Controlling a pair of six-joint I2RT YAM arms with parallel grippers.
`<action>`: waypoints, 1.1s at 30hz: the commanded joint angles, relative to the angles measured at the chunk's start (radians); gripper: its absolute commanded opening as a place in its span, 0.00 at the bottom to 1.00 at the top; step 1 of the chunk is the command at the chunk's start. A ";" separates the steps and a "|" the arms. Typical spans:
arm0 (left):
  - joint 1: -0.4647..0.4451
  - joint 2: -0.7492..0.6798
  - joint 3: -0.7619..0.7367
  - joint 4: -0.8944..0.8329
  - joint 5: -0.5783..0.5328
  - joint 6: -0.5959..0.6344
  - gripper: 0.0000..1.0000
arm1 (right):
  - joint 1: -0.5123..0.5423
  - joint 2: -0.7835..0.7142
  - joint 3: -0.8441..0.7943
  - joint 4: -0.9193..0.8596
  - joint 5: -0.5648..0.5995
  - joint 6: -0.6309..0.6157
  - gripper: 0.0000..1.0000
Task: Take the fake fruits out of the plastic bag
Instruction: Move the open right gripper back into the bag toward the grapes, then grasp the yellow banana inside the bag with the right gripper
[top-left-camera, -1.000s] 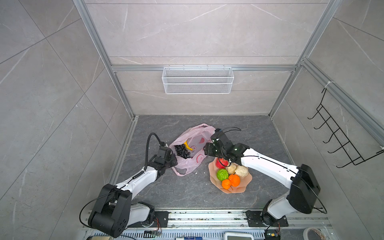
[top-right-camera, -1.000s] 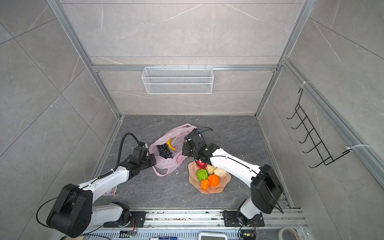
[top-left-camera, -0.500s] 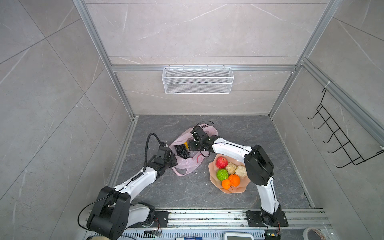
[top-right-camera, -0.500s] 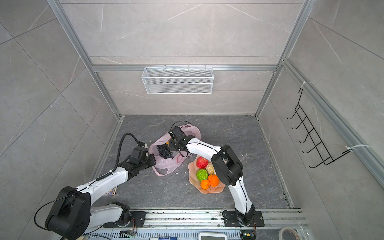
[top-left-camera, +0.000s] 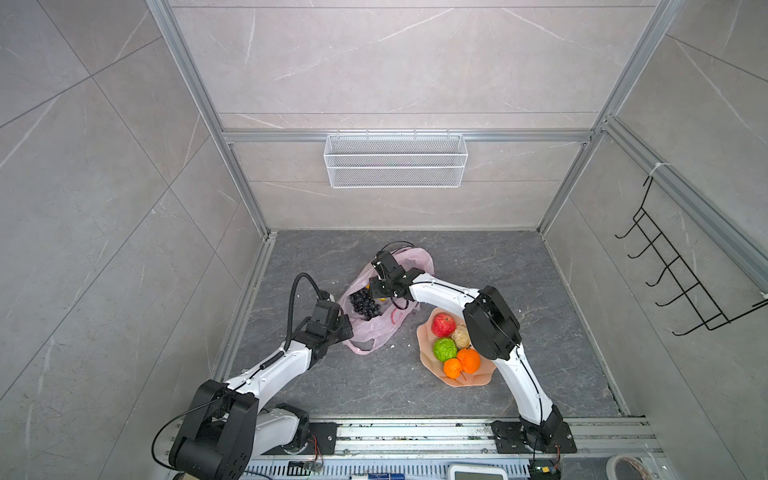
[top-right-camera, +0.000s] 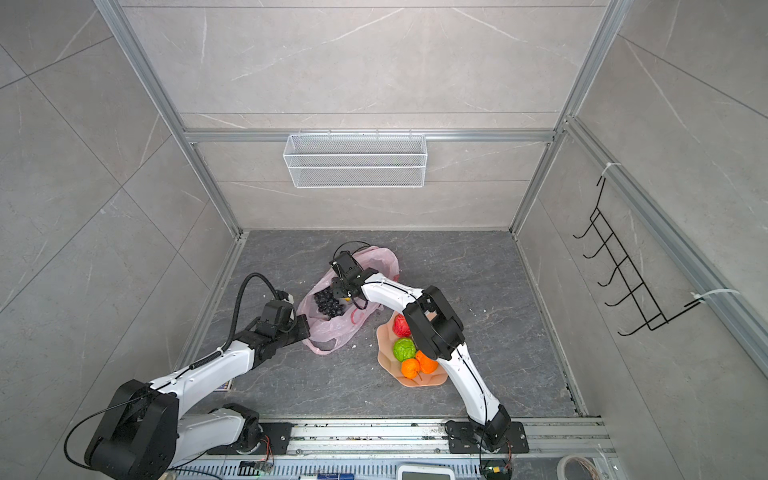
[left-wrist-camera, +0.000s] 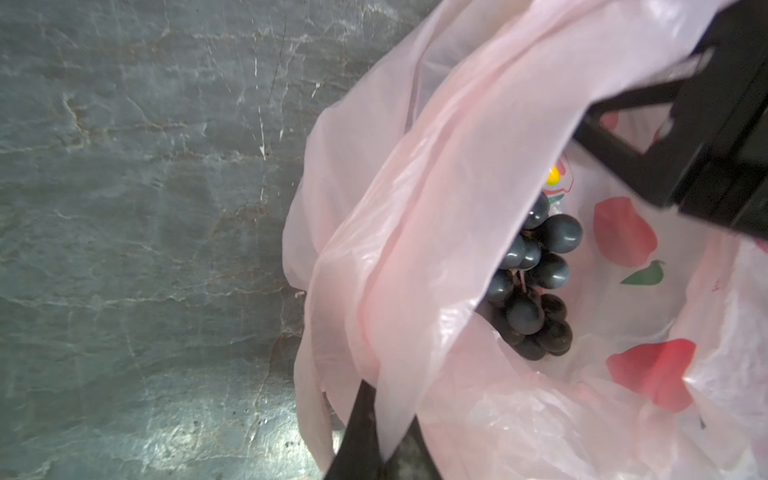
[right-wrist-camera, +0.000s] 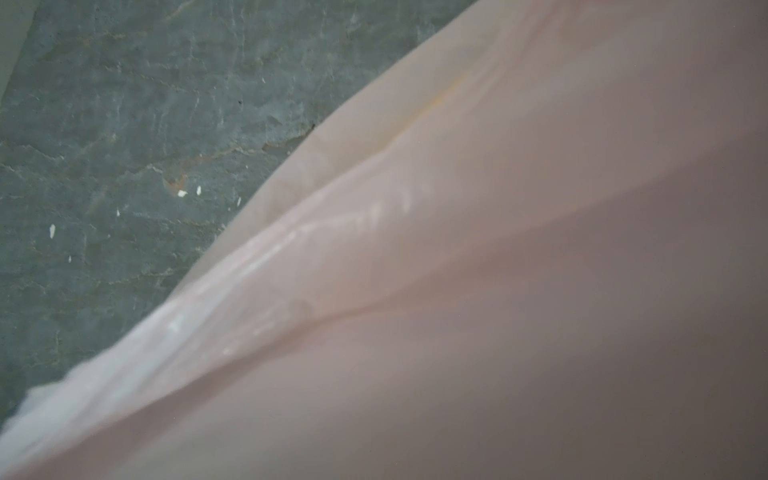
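The pale pink plastic bag (top-left-camera: 413, 262) (top-right-camera: 380, 259) lies on the grey floor with its mouth held up. My left gripper (left-wrist-camera: 384, 449) (top-left-camera: 347, 329) is shut on the bag's rim (left-wrist-camera: 415, 208). Inside lie a dark grape bunch (left-wrist-camera: 536, 291) (top-left-camera: 363, 303) and a yellow banana tip (left-wrist-camera: 553, 176). My right gripper (top-left-camera: 376, 291) (top-right-camera: 338, 291) reaches into the bag's mouth. In the left wrist view its fingertips come together at the bag's film. The right wrist view shows only bag film (right-wrist-camera: 498, 291) and floor. Red apple (top-left-camera: 443, 325), green ball (top-left-camera: 444, 348), two oranges (top-left-camera: 468, 360) and a beige lump (top-left-camera: 460, 336) sit on the plate.
The peach scalloped plate (top-left-camera: 469, 380) (top-right-camera: 415, 381) stands right of the bag, partly under my right arm's elbow (top-left-camera: 490, 322). A white wire basket (top-left-camera: 395, 160) hangs on the back wall. A black hook rack (top-left-camera: 681, 282) is on the right wall.
My right gripper swung from the plate's edge leftward into the bag's mouth. The left gripper kept its hold on the bag's rim and stayed put.
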 joint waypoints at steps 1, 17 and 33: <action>-0.004 -0.028 -0.017 0.040 0.018 -0.014 0.03 | -0.001 0.054 0.075 -0.024 0.021 -0.022 0.55; -0.005 -0.056 -0.059 0.070 0.042 -0.018 0.03 | 0.005 0.261 0.368 -0.179 0.065 -0.034 0.70; -0.003 -0.030 -0.038 0.055 0.022 -0.002 0.03 | 0.005 0.146 0.254 -0.209 0.166 -0.020 0.44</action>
